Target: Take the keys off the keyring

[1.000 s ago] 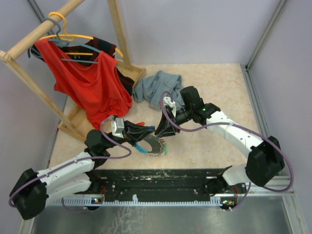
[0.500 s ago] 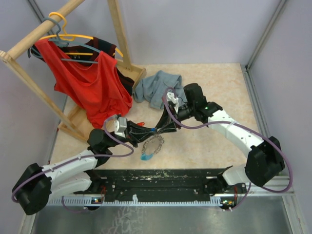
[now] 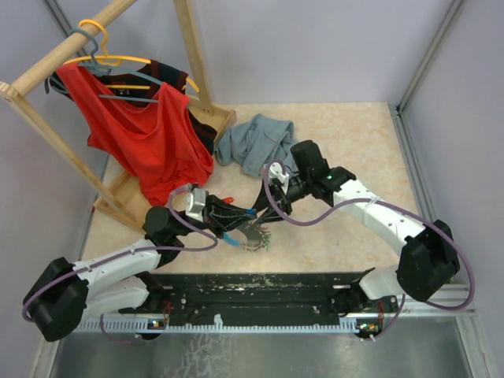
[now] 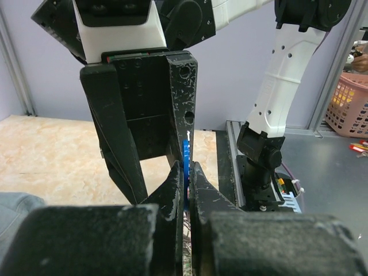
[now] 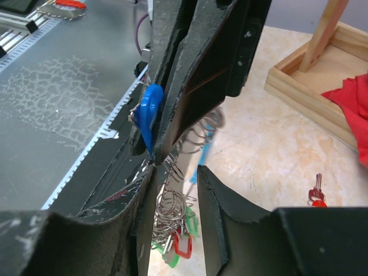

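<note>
Keyring [image 5: 172, 201] dangles below the blue key [image 5: 150, 112] clamped in the left gripper [image 4: 186, 178], while the right gripper [image 5: 175, 172], fingers parted, straddles its chain.

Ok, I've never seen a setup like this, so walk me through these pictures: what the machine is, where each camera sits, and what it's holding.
These are two robot arms bolted at the near edge of a table. The wide picture looks down from above; the other two come from cameras on each wrist, so each shows its own fingers up close. The left end effector is shut on a blue key. The right end effector has its fingers apart, with the keyring hanging between them, more keys on it. On the table lie a loose red key and a grey-blue cloth; a red garment hangs on a wooden rack.
</note>
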Available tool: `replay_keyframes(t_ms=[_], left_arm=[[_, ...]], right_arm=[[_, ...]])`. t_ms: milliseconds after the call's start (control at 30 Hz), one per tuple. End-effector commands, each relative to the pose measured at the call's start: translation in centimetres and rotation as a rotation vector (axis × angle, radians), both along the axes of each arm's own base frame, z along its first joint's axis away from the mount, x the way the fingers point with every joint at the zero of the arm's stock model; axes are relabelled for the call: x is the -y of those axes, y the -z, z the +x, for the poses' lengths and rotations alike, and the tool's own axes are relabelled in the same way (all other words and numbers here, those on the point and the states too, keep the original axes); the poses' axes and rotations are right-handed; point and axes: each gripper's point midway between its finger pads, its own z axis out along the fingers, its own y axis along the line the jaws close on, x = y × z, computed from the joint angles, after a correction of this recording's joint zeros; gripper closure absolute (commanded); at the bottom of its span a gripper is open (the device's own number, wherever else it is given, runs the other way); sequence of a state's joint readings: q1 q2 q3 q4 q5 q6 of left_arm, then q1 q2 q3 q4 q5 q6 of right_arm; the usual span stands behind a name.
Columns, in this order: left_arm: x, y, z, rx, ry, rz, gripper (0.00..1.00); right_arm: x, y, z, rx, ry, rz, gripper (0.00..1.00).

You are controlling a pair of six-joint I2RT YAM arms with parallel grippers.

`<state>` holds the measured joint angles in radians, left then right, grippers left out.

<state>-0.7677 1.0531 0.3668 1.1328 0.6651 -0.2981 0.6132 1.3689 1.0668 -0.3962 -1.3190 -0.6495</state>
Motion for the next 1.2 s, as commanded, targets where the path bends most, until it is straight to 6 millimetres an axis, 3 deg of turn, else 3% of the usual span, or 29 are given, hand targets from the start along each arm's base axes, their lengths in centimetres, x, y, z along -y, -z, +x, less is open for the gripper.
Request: replay_keyframes(t_ms=[0, 333, 667, 1167], left_arm=[[-0.5, -3.7, -0.9, 0.092, 0.021, -0.093, 1.0], [-0.8, -3.8, -1.0, 0.102, 0.009, -0.096, 1.0], [-1.0, -3.6, -1.0, 0.099, -0.002, -0.091, 1.0], [-1.0, -2.9, -1.1, 0.08, 0.01, -0.09, 1.0]], right_arm=[[0.1, -1.5, -1.6, 0.066, -0.073, 0.065, 0.66], [-0.5, -1.3, -2.1, 0.074, -0.077, 0.042, 0.71], [-0.3, -2.4, -2.4, 0.066, -0.081, 0.046, 0.76], [-0.2, -3.1, -2.5, 0.064, -0.076, 0.045, 0.76]])
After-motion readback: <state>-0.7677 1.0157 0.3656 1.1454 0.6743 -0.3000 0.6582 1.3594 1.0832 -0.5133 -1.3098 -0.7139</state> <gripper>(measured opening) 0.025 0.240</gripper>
